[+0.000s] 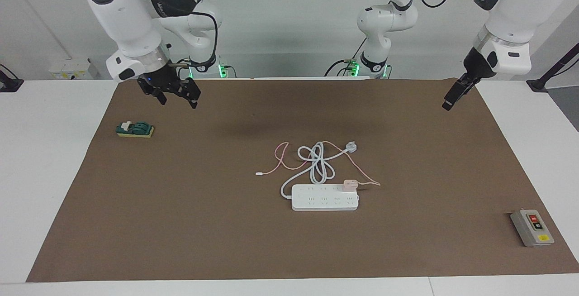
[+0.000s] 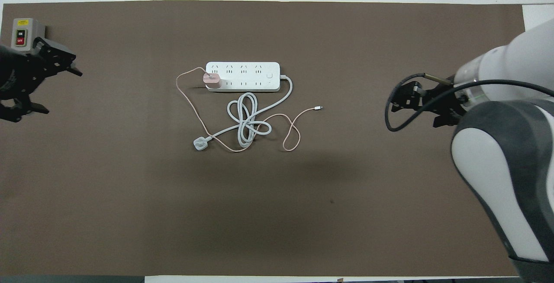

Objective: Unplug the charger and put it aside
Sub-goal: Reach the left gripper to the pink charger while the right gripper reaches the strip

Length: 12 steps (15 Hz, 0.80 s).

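Observation:
The pale pink charger (image 1: 349,184) (image 2: 212,80) is plugged into the end socket of the white power strip (image 1: 325,198) (image 2: 242,76), at the left arm's end of the strip. Its thin pink cable (image 1: 280,160) (image 2: 291,133) loops over the mat on the side nearer to the robots. My right gripper (image 1: 177,101) (image 2: 396,101) is open and empty, up in the air over the mat toward the right arm's end. My left gripper (image 1: 448,101) (image 2: 64,92) is open and empty, over the mat's edge at the left arm's end. Both are well apart from the charger.
The strip's thick white cord (image 1: 316,164) and round white plug (image 1: 352,146) (image 2: 200,144) lie coiled next to the pink cable. A green switch block (image 1: 135,129) lies at the right arm's end. A grey on/off box (image 1: 532,228) (image 2: 24,32) stands at the left arm's end.

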Available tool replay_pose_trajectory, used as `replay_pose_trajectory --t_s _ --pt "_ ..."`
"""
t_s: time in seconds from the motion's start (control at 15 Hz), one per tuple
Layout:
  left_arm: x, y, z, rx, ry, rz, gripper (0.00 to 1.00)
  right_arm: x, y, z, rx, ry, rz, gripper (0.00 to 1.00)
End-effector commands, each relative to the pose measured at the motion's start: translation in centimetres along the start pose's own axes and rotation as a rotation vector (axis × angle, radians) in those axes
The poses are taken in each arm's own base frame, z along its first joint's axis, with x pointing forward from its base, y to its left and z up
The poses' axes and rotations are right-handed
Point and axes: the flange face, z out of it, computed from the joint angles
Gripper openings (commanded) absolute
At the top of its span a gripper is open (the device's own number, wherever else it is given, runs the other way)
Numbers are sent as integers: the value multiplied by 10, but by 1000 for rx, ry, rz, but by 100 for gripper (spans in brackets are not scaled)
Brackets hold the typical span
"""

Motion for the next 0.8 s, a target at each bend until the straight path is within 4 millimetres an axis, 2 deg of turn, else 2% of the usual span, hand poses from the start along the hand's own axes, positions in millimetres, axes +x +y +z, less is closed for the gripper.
replay_pose_trajectory --t_s 0.0,0.13,0.27,0.33,0.4,0.47,0.53,0.67,0.73 --pt "-12 41 49 -12 1 -216 100 9 -34 36 98 -60 216 100" --pt "-34 75 83 -31 -1 -279 100 10 -64 64 176 -119 383 100" --pt "-37 96 112 -66 -3 -376 100 7 -100 93 243 -169 500 100" --pt "-50 111 129 -57 -11 -377 100 10 -119 107 273 -210 580 100" --pt "-66 131 155 -27 -20 -392 100 19 -142 123 292 -256 650 100" --pt "-68 149 171 -16 -21 -441 100 29 -164 134 310 -288 714 100" --pt "-64 157 183 -11 -28 -467 100 37 -181 148 319 -316 772 100" --pt "-69 173 206 5 -34 -499 100 48 -199 168 391 -374 867 100" --pt "-72 182 209 -8 -36 -524 100 53 -200 183 421 -407 914 100"
